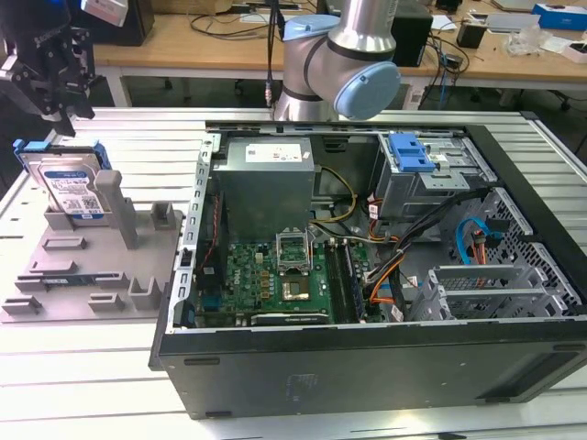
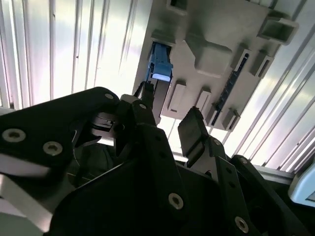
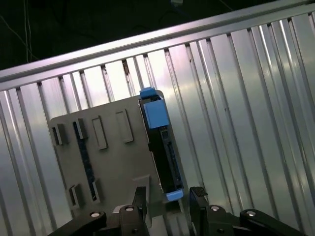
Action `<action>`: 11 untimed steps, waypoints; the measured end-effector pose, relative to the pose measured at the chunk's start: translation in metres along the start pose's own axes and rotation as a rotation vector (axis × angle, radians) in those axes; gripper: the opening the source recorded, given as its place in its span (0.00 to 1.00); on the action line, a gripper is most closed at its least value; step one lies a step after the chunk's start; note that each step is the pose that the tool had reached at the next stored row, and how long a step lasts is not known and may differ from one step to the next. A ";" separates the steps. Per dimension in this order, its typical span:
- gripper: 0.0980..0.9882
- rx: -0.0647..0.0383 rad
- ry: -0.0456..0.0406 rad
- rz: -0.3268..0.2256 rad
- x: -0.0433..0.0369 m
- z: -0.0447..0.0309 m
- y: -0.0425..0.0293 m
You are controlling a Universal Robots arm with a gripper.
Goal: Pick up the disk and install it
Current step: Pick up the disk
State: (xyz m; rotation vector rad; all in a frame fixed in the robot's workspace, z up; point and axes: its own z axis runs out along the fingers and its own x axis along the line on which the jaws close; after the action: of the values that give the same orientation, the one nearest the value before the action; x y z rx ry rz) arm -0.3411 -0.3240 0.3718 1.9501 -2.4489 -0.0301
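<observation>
The disk (image 1: 71,183) is a silver drive with a white-and-blue label in a bright blue bracket. It leans upright in a grey fixture (image 1: 92,266) at the exterior view's left. My black gripper (image 1: 60,105) hangs above it, apart from it, open with nothing held. In the first wrist view the disk (image 3: 161,147) shows edge-on along the fixture's side, and my gripper (image 3: 170,199) straddles its near end from above. In the second wrist view the fingers (image 2: 194,130) stand apart below the blue bracket end of the disk (image 2: 160,66).
An open computer case (image 1: 367,367) lies at the exterior view's right, with a grey power supply box (image 1: 266,179), a motherboard (image 1: 275,275) and a drive cage with a blue latch (image 1: 408,151). The arm's base (image 1: 339,55) stands behind it. The table (image 1: 92,385) is ribbed metal.
</observation>
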 end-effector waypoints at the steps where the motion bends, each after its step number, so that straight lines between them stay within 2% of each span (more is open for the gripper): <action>1: 0.43 0.000 0.0004 -0.018 0.0000 0.0001 0.0000; 4: 0.43 0.000 0.0015 -0.065 -0.0007 0.0006 0.0006; 6: 0.43 0.000 0.0017 -0.073 -0.0011 0.0014 0.0032; 11: 0.43 0.000 0.0020 -0.091 -0.0025 0.0042 0.0166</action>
State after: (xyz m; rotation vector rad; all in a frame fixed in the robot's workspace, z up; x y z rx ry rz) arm -0.3568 -0.3179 0.3679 2.0585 -2.3574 -0.0292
